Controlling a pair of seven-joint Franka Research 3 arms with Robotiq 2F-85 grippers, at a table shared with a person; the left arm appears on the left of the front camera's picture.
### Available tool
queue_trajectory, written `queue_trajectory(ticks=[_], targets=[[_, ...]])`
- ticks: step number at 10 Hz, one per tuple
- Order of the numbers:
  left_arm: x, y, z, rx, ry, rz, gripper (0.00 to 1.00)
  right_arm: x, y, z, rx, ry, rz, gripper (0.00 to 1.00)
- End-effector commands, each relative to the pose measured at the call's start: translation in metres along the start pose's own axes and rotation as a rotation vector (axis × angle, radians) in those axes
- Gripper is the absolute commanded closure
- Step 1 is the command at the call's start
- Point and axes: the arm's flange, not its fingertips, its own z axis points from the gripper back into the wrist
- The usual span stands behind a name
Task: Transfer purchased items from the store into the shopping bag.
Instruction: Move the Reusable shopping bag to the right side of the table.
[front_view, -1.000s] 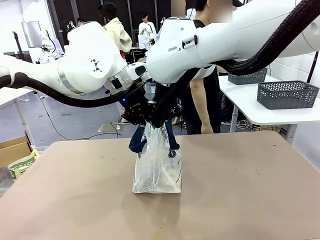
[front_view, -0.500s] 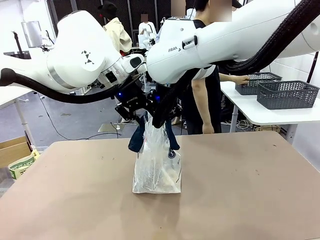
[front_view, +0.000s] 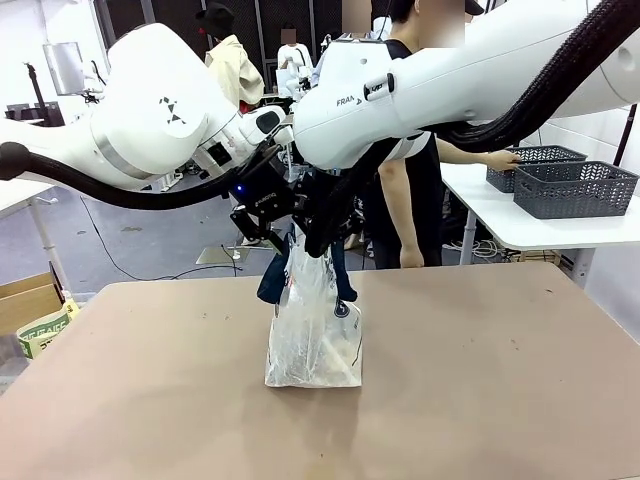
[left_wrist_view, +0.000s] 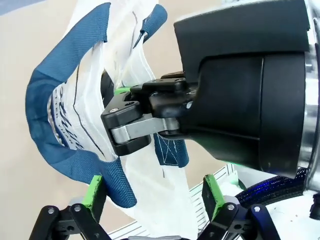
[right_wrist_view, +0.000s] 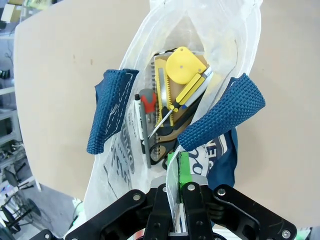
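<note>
The translucent white shopping bag (front_view: 313, 335) stands mid-table with its navy handles (front_view: 272, 280) hanging at its sides. My right gripper (right_wrist_view: 178, 175) is shut on the bag's rim and holds it up; it is also at the bag's top in the front view (front_view: 312, 238). Inside the bag lie a yellow tape measure (right_wrist_view: 186, 69), a brown spiral notebook and a dark pen (right_wrist_view: 140, 125). My left gripper (left_wrist_view: 154, 192) is open just left of the bag top (front_view: 262, 222), with a blue handle (left_wrist_view: 60, 100) and bag film between its green pads (left_wrist_view: 94, 189). A dark grey lattice basket (front_view: 575, 188) sits on the side table.
A person stands beyond the table's far edge, one hand (front_view: 498, 158) on a second grey basket (front_view: 540, 156) on the white side table (front_view: 520, 225) at the right. A cardboard box (front_view: 30, 300) sits on the floor at the left. The brown tabletop (front_view: 480, 380) surrounds the bag.
My left gripper has lifted up a little and opened wide. The person's hand has reached out and slid the farther basket to the right. The bag stays held.
</note>
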Motion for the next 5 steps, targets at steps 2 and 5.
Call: queue_trajectory(ticks=[2, 5], targets=[[0.002, 0.001, -0.015, -0.011, 0.02, -0.025, 0.0, -0.002, -0.006, -0.005, 0.027, -0.006, 0.007, 1.0], [0.005, -0.001, -0.025, 0.038, 0.029, -0.036, 0.0, -0.003, -0.006, -0.006, 0.034, -0.005, 0.009, 1.0]])
